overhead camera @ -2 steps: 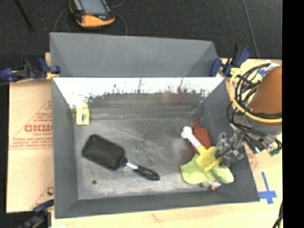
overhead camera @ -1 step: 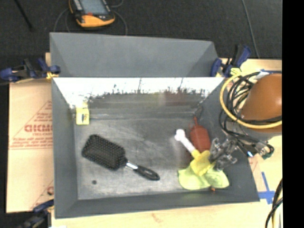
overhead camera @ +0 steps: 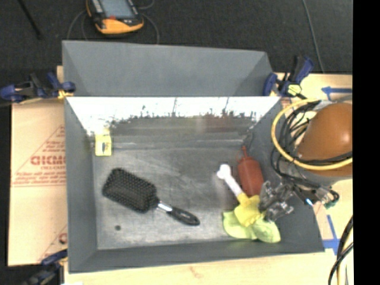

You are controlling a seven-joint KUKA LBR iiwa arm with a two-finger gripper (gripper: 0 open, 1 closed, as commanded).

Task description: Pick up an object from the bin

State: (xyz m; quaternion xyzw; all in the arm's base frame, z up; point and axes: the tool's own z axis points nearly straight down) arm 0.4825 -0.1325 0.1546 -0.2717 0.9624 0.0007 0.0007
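The gripper [overhead camera: 278,205] is seen low at the lower right of the grey metal bin [overhead camera: 178,159], just beside the crumpled yellow-green soft thing [overhead camera: 254,223] — judged the likeliest pick, being nearest — though the jaws' state cannot be told.

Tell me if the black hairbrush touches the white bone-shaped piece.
Apart. The camera view shows bare bin floor between the black hairbrush and the white bone-shaped piece.

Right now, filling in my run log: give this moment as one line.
gripper: right side of bin, by yellow-green soft thing | near: red-brown bottle, white stick | black hairbrush: left, apart
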